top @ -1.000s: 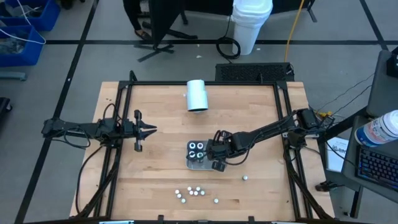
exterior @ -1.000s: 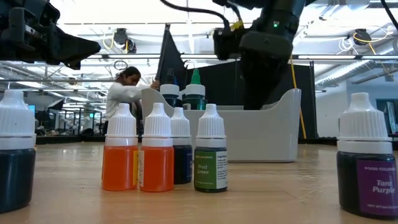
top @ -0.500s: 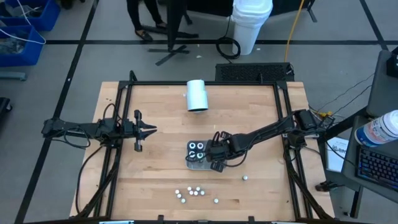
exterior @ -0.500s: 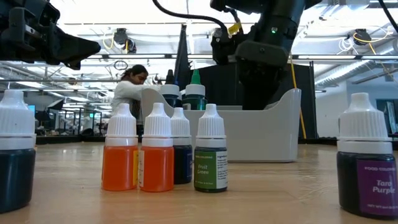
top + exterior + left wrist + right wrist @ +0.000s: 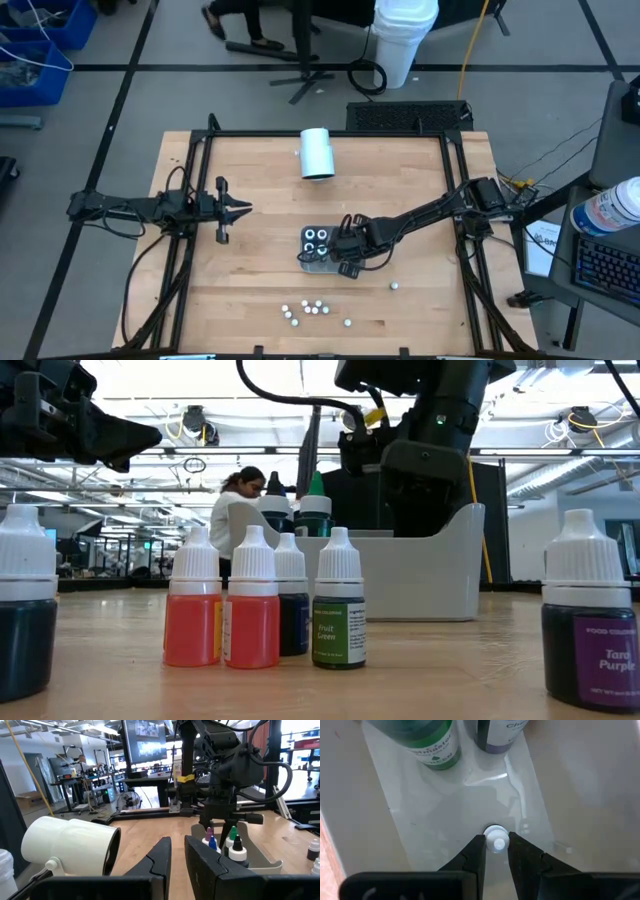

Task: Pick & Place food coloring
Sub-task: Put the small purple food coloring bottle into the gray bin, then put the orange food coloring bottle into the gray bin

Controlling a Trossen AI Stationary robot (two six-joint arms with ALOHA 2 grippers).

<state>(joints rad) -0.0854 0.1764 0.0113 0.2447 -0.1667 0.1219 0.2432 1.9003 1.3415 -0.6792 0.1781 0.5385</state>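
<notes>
Left gripper (image 5: 243, 209): waits at the table's left, fingers nearly closed, holding nothing.
Cylinder (image 5: 317, 153): lies far of centre.
Tray (image 5: 309, 262): mid-table, four bottles standing in it.
Right gripper (image 5: 496, 851): down inside the tray, clenched on a white-capped bottle (image 5: 496, 840).
Loose bottles (image 5: 312, 309): clustered near the front edge.

Four upright bottles (image 5: 437, 742) crowd the tray (image 5: 395, 825) (far end); near half has the gripped one
</notes>
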